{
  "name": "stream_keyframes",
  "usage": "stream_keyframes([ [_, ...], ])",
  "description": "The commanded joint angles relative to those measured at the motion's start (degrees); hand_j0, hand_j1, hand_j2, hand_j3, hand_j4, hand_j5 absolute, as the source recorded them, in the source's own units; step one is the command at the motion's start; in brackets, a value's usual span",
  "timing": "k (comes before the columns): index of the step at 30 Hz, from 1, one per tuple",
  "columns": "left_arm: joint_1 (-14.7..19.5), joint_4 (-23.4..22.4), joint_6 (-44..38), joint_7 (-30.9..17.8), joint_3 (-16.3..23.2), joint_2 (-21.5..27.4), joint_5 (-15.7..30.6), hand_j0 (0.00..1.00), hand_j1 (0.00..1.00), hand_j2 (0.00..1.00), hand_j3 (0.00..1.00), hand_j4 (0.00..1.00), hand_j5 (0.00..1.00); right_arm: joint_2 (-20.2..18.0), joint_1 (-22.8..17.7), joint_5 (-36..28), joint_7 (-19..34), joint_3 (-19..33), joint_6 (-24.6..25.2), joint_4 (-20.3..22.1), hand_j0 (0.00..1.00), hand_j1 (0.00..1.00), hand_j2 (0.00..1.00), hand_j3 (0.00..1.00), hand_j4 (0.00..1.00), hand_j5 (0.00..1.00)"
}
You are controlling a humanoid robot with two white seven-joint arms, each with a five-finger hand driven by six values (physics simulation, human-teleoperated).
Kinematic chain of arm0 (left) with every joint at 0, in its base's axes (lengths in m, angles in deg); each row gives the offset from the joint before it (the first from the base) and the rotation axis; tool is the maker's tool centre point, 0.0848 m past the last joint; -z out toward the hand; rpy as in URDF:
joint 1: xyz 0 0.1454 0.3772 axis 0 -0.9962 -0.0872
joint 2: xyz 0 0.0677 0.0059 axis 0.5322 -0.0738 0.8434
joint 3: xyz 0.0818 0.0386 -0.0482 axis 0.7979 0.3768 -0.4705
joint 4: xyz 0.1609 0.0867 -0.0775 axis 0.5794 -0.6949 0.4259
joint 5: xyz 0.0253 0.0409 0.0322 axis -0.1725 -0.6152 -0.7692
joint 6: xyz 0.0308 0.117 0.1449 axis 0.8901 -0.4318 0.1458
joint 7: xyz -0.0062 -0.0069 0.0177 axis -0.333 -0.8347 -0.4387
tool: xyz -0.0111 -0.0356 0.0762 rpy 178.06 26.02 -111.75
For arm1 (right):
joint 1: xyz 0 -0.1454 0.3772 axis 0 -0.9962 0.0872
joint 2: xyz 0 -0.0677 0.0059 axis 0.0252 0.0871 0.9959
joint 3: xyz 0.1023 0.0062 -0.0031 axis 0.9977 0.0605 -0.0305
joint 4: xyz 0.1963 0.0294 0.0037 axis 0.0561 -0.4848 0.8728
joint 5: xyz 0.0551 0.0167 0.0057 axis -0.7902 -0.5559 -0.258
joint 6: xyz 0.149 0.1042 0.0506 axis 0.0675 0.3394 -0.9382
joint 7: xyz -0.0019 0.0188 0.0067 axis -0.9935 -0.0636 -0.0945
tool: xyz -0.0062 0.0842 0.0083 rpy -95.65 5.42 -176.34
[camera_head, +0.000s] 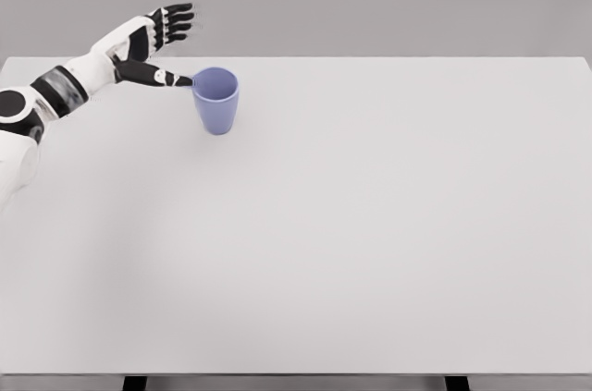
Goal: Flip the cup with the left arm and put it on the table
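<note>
My left hand (159, 44) reaches out over the far left part of the table (370, 225), my arm coming in from the lower left and stretching up and away from me. The fingers (178, 19) are spread and nearly straight, pointing right, and they grip nothing. My thumb (157, 77) sticks out below them toward the cup (216, 100), and its dark tip comes right to the left edge of the rim; I cannot tell whether it truly touches or only sits just beside it. The cup is blue-violet and stands upright on the table, in the far left area, near the back edge. Its long axis runs straight up and down, mouth open to the top, with the narrower base down on the white surface. I can see a little way into the opening from above. The cup stands on its own, not pinched between thumb and fingers.
</note>
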Motion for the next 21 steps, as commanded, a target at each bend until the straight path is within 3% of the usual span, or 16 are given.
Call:
stream_keyframes([
  [1, 0.00, 0.69, 0.06, 0.01, -0.18, 5.18, 0.17, 1.00, 1.00, 1.00, 1.00, 1.00, 1.00, 0.00, 0.00, -0.01, 0.08, 0.00, 0.00, 0.00, 1.00, 1.00, 1.00, 1.00, 1.00, 1.00],
  [3, -0.35, 1.30, 2.42, 0.01, 0.26, 13.79, -0.88, 1.00, 1.00, 1.00, 1.00, 1.00, 1.00, 0.00, 0.00, -0.01, -0.01, 0.00, 0.00, 0.00, 1.00, 1.00, 1.00, 1.00, 1.00, 1.00],
  [4, -0.79, 2.27, 8.74, 0.01, 0.44, 17.13, -4.83, 1.00, 1.00, 1.00, 1.00, 1.00, 1.00, 0.00, 0.00, -0.01, -0.01, 0.00, 0.00, 0.00, 1.00, 1.00, 1.00, 1.00, 1.00, 1.00],
  [5, -0.88, 2.36, 14.32, 0.01, 0.88, 18.98, -10.44, 1.00, 1.00, 1.00, 1.00, 1.00, 1.00, 0.00, 0.00, -0.01, 0.08, 0.00, 0.00, 0.00, 1.00, 1.00, 1.00, 1.00, 1.00, 1.00],
  [6, -0.88, 2.10, 14.32, 0.01, 1.32, 21.00, -17.30, 1.00, 1.00, 1.00, 1.00, 1.00, 1.00, 0.00, 0.00, -0.01, 0.08, 0.00, 0.00, 0.00, 1.00, 1.00, 1.00, 1.00, 1.00, 1.00],
  [7, -1.32, 2.10, 14.32, 0.01, 2.63, 24.43, -27.50, 1.00, 1.00, 1.00, 1.00, 1.00, 1.00, 0.00, 0.00, -0.01, 0.08, 0.00, 0.00, 0.00, 1.00, 1.00, 1.00, 1.00, 1.00, 1.00],
  [8, -1.32, 2.10, 14.32, 0.01, 3.25, 26.18, -33.90, 1.00, 1.00, 1.00, 1.00, 1.00, 1.00, 0.00, 0.00, -0.01, 0.08, 0.00, 0.00, 0.00, 1.00, 1.00, 1.00, 1.00, 1.00, 1.00],
  [9, -1.41, 2.10, 14.32, 0.01, 3.25, 26.72, -35.95, 1.00, 1.00, 1.00, 1.00, 1.00, 1.00, 0.00, 0.00, -0.01, -0.01, 0.00, 0.00, 0.00, 1.00, 1.00, 1.00, 1.00, 1.00, 1.00],
  [13, -1.67, 2.53, 14.32, 0.01, 4.57, 25.40, -36.22, 1.00, 1.00, 1.00, 1.00, 1.00, 1.00, 0.00, 0.00, -0.01, 0.08, 0.00, 0.00, 0.00, 1.00, 1.00, 1.00, 1.00, 1.00, 1.00],
  [18, -1.67, 2.62, 14.32, 0.01, 4.57, 18.99, -36.22, 1.00, 1.00, 1.00, 1.00, 1.00, 1.00, 0.00, 0.00, -0.01, -0.01, 0.00, 0.00, 0.00, 1.00, 1.00, 1.00, 1.00, 1.00, 1.00],
  [21, -1.67, 2.36, 14.32, 0.01, 4.57, 18.02, -36.30, 1.00, 1.00, 1.00, 1.00, 1.00, 1.00, 0.00, 0.00, -0.01, -0.01, 0.00, 0.00, 0.00, 1.00, 1.00, 1.00, 1.00, 1.00, 1.00],
])
